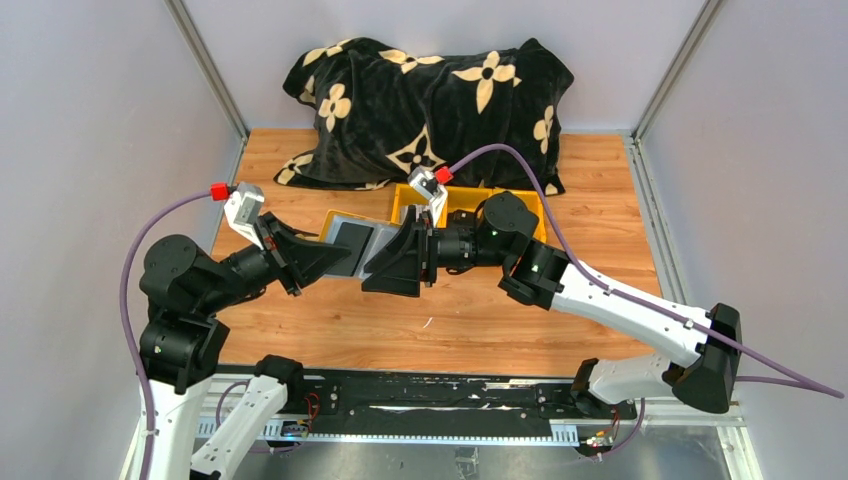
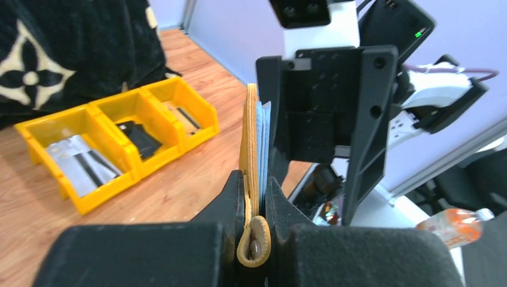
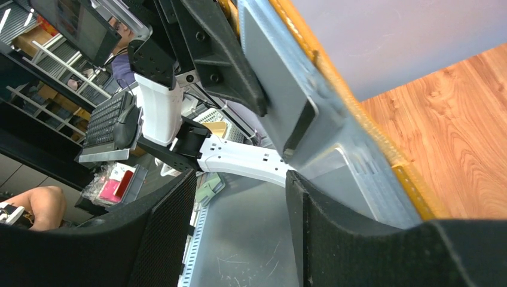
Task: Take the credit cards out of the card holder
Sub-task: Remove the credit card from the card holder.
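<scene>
Left wrist shows left claw clenching card holder edge; right claw seemingly released.

We found the top view bright and evenly lit from above, with soft shadows under the arms on the table. Right at the left gripper the near foreground was blurred. Just beyond the right gripper the card holder looked soft and out of focus.
</scene>
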`<action>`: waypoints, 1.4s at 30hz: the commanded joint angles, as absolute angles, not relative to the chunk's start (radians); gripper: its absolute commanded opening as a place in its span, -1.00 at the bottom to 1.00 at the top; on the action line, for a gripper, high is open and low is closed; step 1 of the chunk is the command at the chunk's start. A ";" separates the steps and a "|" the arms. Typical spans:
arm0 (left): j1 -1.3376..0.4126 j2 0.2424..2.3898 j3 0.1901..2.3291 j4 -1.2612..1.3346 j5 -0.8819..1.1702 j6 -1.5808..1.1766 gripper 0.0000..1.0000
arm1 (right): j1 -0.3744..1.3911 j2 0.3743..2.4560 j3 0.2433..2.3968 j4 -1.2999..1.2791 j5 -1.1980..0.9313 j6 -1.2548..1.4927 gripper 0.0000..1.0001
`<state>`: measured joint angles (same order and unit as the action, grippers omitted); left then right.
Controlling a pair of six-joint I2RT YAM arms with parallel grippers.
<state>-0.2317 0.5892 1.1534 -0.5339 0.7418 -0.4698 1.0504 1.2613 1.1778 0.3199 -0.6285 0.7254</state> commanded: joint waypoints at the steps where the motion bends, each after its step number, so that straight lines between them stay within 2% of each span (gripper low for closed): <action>1: -0.232 0.580 1.146 -0.380 0.831 -0.618 -1.00 | 1.035 1.259 1.157 0.387 -0.640 0.741 0.20; 11: -0.232 0.598 1.102 -0.189 1.034 -0.839 -1.00 | 0.991 1.248 1.126 0.484 -0.640 0.784 0.18; 24: -0.232 0.587 1.087 -0.169 1.066 -0.865 -1.00 | 0.979 1.306 1.142 0.650 -0.646 0.873 0.09; 37: -0.232 0.568 1.090 -0.226 1.029 -0.787 -1.00 | 0.976 1.236 1.170 0.391 -0.331 0.721 0.08; 42: -0.232 0.569 1.092 -0.229 1.031 -0.783 -1.00 | 0.978 1.251 1.177 0.403 -0.325 0.735 0.06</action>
